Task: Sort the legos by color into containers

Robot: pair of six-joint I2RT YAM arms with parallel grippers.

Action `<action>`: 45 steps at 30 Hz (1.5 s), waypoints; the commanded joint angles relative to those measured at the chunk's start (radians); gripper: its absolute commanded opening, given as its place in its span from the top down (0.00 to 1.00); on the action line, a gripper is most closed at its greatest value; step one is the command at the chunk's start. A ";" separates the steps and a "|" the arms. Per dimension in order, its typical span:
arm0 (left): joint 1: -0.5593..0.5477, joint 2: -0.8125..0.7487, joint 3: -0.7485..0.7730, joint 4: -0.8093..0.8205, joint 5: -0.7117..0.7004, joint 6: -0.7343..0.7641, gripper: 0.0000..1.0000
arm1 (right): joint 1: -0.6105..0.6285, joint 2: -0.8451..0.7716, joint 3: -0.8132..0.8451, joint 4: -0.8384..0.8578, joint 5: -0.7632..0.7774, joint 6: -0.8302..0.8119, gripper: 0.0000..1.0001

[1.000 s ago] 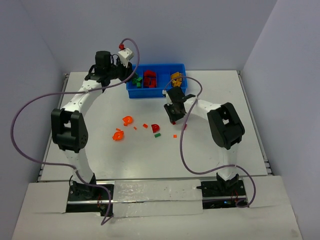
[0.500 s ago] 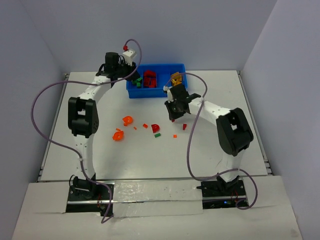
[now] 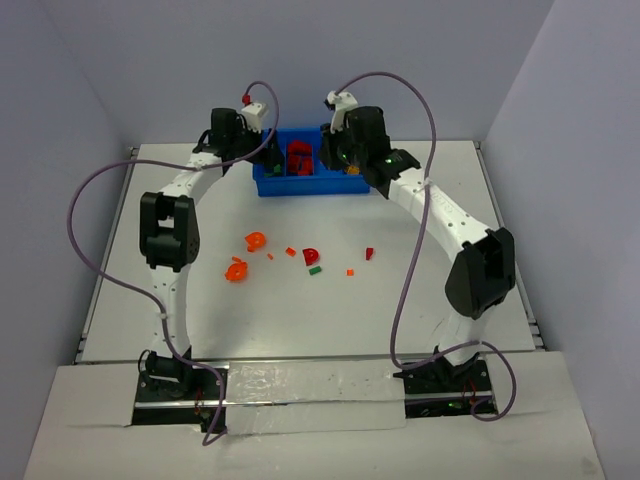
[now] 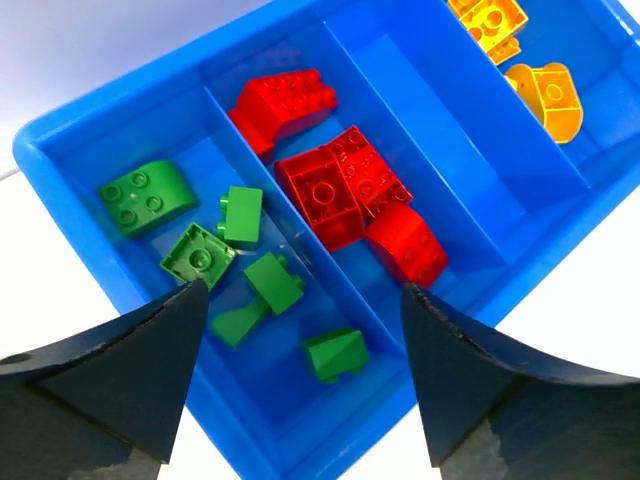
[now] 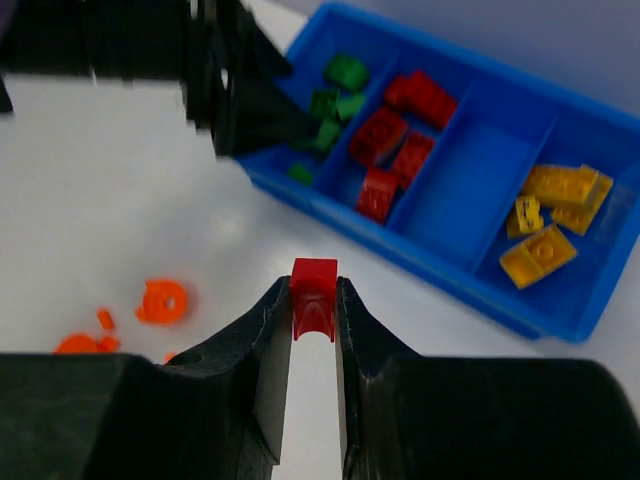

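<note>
right gripper (image 5: 313,300) was clamped on a red arch lego (image 5: 313,283), near the blue tray (image 5: 470,195). left gripper (image 4: 303,290) hung wide and empty over the green compartment (image 4: 270,382).

my read: red was mid-delivery. next: move over the red compartment (image 4: 366,106) and release.

orange legos (image 3: 240,268) lay on the table. no readable writing.

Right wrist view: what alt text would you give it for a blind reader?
The right hand pinches a small red lego over the white table. Beyond, the blue tray holds green legos, red legos and yellow legos in separate compartments, one compartment empty.
</note>
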 commanded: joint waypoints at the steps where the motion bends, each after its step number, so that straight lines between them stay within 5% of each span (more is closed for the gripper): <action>1: 0.017 -0.148 -0.027 0.033 0.036 -0.068 0.09 | 0.005 0.119 0.130 0.114 0.016 0.078 1.00; 6: 0.024 -0.358 -0.128 0.008 0.117 -0.054 0.09 | -0.002 0.252 0.274 0.160 0.022 0.140 1.00; 17: 0.016 -0.849 -0.718 -0.104 0.247 0.153 0.23 | -0.003 0.475 0.376 0.281 0.071 0.224 1.00; 24: -0.121 -1.013 -0.979 -0.065 0.221 0.261 0.27 | -0.003 0.532 0.356 0.348 0.082 0.239 1.00; 35: -0.361 -0.973 -1.084 -0.018 0.014 0.268 0.30 | -0.005 0.585 0.341 0.364 0.114 0.220 0.94; 39: -0.438 -0.916 -1.092 0.009 -0.068 0.286 0.29 | -0.004 0.602 0.347 0.364 0.114 0.222 0.76; 45: -0.462 -0.821 -1.016 0.016 -0.118 0.254 0.32 | -0.005 0.601 0.346 0.368 0.112 0.219 0.61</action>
